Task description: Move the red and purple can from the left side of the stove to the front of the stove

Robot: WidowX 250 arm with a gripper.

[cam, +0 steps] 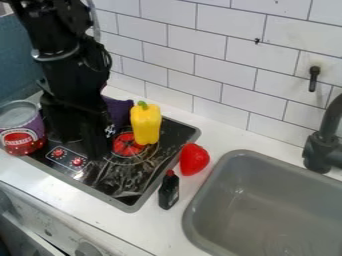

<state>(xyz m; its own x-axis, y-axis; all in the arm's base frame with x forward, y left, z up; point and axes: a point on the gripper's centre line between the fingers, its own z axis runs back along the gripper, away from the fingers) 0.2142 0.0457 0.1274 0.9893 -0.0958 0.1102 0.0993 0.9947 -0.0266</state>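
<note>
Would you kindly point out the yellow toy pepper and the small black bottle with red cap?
Yellow toy pepper (145, 126): camera view, middle of its body.
Small black bottle with red cap (169, 192): camera view, its dark body.

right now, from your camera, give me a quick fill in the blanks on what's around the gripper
The gripper hangs over the stove.
The pepper on that stove is ____.
The can stands at the picture's ____ edge.
The small dark bottle has a ____ cap.
The round red thing lies on the counter between the stove and the ____.

Missing words, in order: yellow; left; red; sink
</note>
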